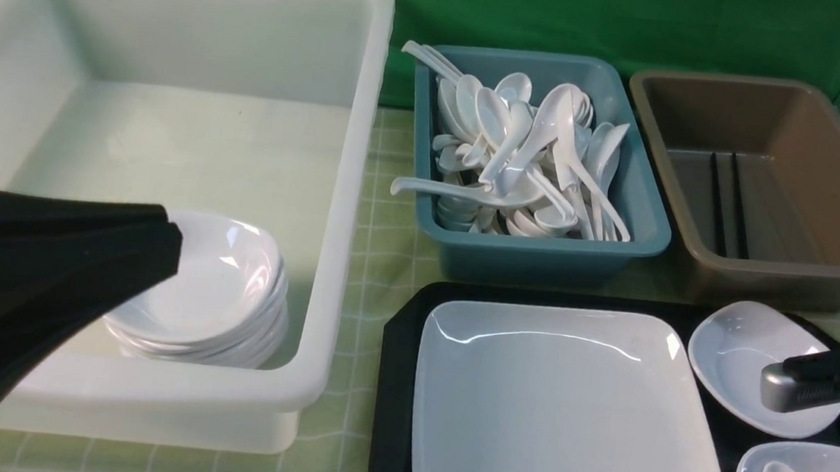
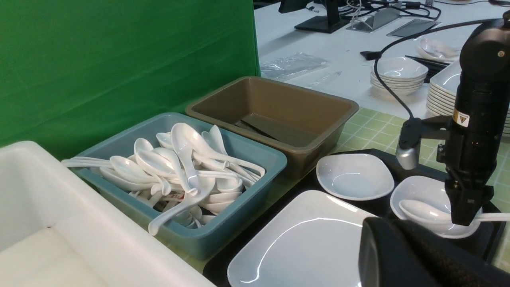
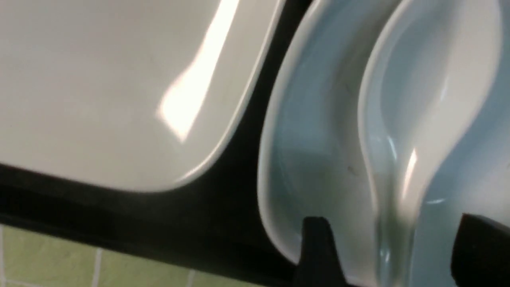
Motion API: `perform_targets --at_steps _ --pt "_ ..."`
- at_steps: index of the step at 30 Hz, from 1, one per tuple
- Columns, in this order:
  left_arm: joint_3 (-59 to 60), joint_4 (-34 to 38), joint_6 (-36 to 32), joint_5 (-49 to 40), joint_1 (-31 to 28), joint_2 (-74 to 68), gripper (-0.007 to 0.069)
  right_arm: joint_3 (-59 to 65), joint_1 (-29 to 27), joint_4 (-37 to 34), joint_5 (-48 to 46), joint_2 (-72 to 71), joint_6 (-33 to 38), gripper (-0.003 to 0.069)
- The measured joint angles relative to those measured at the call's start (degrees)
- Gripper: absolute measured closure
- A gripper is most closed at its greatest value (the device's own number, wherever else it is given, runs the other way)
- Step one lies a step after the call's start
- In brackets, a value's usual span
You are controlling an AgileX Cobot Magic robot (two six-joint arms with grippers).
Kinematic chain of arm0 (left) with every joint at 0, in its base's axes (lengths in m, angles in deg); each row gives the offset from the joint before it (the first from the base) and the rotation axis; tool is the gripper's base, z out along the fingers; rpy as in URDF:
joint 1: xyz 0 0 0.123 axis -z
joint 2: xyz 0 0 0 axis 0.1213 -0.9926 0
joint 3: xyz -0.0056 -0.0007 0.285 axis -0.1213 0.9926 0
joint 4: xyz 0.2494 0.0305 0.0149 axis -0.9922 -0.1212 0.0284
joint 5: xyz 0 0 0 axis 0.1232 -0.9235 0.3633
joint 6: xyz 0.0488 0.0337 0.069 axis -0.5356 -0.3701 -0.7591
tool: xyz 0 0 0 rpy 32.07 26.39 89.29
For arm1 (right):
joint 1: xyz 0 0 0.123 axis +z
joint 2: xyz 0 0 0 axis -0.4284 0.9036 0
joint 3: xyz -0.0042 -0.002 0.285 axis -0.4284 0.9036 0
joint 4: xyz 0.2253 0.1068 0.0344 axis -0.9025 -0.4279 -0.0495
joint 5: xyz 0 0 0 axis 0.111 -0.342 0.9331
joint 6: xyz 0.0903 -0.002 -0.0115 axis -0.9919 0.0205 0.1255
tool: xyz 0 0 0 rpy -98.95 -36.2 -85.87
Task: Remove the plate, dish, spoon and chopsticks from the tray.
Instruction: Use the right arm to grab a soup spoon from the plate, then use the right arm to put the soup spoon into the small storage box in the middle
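At the right gripper (image 3: 394, 243), spread wide astride the glossy white spoon (image 3: 418, 99), its handle slim, in a smooth deep dish (image 3: 303, 139); at the left gripper (image 1: 166, 227), pressed together.

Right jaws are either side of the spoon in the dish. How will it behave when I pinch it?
With its glossy surface and narrow rounded handle, the spoon may slip or twist between the right gripper's open jaws. It looks rigid, so bending is unlikely. It lies loose in the curved dish, so it would probably slide if nudged.
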Motion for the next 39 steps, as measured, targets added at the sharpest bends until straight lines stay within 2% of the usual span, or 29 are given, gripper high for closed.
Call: perform_targets --at_steps 5,15,17,19,20,22,29,30,32,34,35,36,38,39 --pt "0.0 0.0 0.0 -0.9 0.0 0.0 0.0601 0.0 0.0 3.0 4.1 2.9 -3.2 0.0193" --pt "0.0 0.0 0.0 -1.4 0.0 0.0 0.0601 0.0 0.0 3.6 4.8 8.0 -3.6 0.0193" --pt "0.0 0.0 0.0 -1.5 0.0 0.0 0.0601 -0.1 0.0 3.6 4.8 8.1 -3.6 0.0211" --pt "0.0 0.0 0.0 -1.5 0.0 0.0 0.0601 -0.2 0.0 3.6 4.8 8.1 -3.4 0.0264" --pt "0.0 0.0 0.0 -1.5 0.0 0.0 0.0601 -0.4 0.0 3.5 4.8 8.2 -3.3 0.0316" --pt "0.0 0.0 0.0 -1.5 0.0 0.0 0.0601 -1.0 0.0 3.6 4.5 8.3 -2.9 0.036" --pt "0.0 0.0 0.0 -1.5 0.0 0.0 0.0601 -4.2 0.0 2.3 2.3 6.7 -2.0 0.0358" --pt "0.0 0.0 0.0 -1.5 0.0 0.0 0.0601 -4.8 0.0 1.5 2.0 5.9 -2.0 0.0358" --pt "0.0 0.0 -0.1 -0.9 0.0 0.0 0.0601 -7.4 0.0 -4.7 1.7 1.8 -1.8 0.0358" --pt "0.0 -0.2 -0.2 0.1 0.0 0.0 0.0601 -9.5 0.0 -10.5 4.7 -1.2 -0.2 0.0358" --pt "0.0 -0.2 -0.2 0.3 0.0 0.0 0.0601 -9.7 0.0 -11.2 5.1 -1.7 0.1 0.0358" --pt "0.0 -0.2 -0.2 2.1 0.0 0.0 0.0601 -12.5 0.0 -19.5 11.5 -3.4 4.5 0.0358" --pt "0.0 -0.2 -0.2 4.0 0.0 0.0 0.0601 -15.7 0.0 -27.7 17.5 -3.1 9.8 0.0358" --pt "0.0 -0.2 -0.2 4.2 0.0 0.0 0.0601 -15.7 0.0 -28.6 18.0 -3.0 9.8 0.0358"
